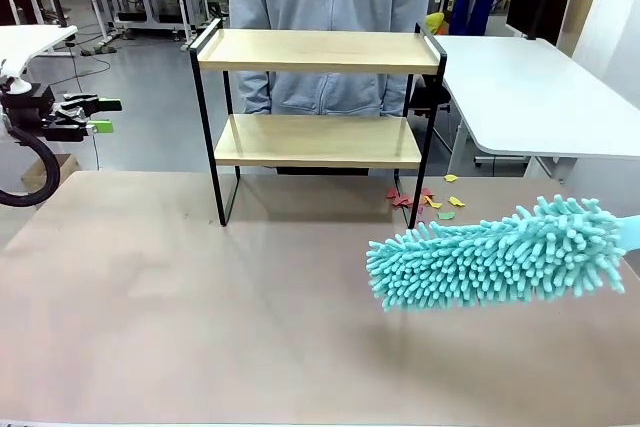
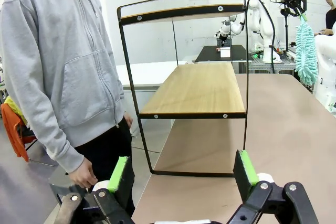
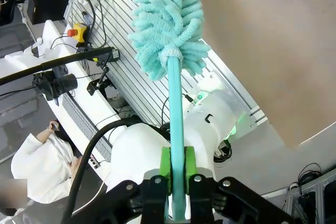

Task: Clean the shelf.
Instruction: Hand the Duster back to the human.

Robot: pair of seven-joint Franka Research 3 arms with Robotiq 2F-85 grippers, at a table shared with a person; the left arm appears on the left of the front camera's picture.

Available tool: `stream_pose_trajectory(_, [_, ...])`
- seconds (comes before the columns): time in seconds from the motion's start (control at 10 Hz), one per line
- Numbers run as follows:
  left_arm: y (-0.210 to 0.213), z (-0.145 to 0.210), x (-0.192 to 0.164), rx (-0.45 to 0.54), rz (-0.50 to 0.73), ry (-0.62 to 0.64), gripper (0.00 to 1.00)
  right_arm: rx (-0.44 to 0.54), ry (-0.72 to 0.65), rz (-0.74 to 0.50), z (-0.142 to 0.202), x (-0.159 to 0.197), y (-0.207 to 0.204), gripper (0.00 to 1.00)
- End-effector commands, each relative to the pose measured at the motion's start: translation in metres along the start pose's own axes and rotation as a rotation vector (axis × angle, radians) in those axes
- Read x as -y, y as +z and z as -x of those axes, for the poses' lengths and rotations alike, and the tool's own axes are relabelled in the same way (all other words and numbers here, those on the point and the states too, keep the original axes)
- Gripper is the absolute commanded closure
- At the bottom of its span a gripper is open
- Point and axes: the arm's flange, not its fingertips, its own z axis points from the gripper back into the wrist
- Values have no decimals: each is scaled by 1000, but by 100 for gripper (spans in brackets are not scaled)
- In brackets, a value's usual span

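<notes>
The shelf (image 1: 318, 52), two light wooden boards in a thin black frame, stands at the far side of the brown table; both boards look bare. In the left wrist view the shelf (image 2: 202, 90) is seen end-on. A fluffy teal duster (image 1: 500, 255) hovers above the table at the right, in front of and below the shelf. My right gripper (image 3: 177, 169) is shut on the duster's teal handle (image 3: 176, 119), with the duster head (image 3: 167, 19) beyond it. My left gripper (image 1: 100, 115) is open and holds nothing, off the table's left edge; its green pads (image 2: 119, 174) frame the shelf.
A person in a grey hoodie (image 1: 325, 7) stands right behind the shelf, one hand (image 2: 84, 174) hanging near my left gripper. Small coloured paper scraps (image 1: 432, 202) lie on the table by the shelf's right leg. A white table (image 1: 530, 87) stands at the back right.
</notes>
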Motion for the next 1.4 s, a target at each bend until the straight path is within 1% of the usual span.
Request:
stream_pose_trajectory(0.0, [0, -2, 1, -1, 2, -3, 0, 8, 2, -2, 1, -2, 1, 87])
stream_pose_trajectory(0.6, [0, 0, 0, 0, 0, 0, 0, 0, 0, 0, 0, 0, 0, 87])
stream_pose_trajectory(0.7, [-9, -15, 20, -4, 4, 11, 0, 32, 44, 48, -22, 20, 24, 87])
stream_pose_trajectory(0.8, [-19, -25, 39, -7, -1, 19, 0, 52, 118, 56, -35, 37, 38, 87])
stream_pose_trajectory(1.0, [-38, -41, 77, -2, -34, 71, 0, 78, 280, 57, -51, 69, 49, 87])
stream_pose_trajectory(1.1, [-46, -47, 103, 2, -72, 79, 0, 84, 398, 53, -62, 83, 52, 87])
stream_pose_trajectory(1.3, [-52, -52, 150, 35, -116, 128, 0, 79, 613, 94, -91, 96, 48, 87])
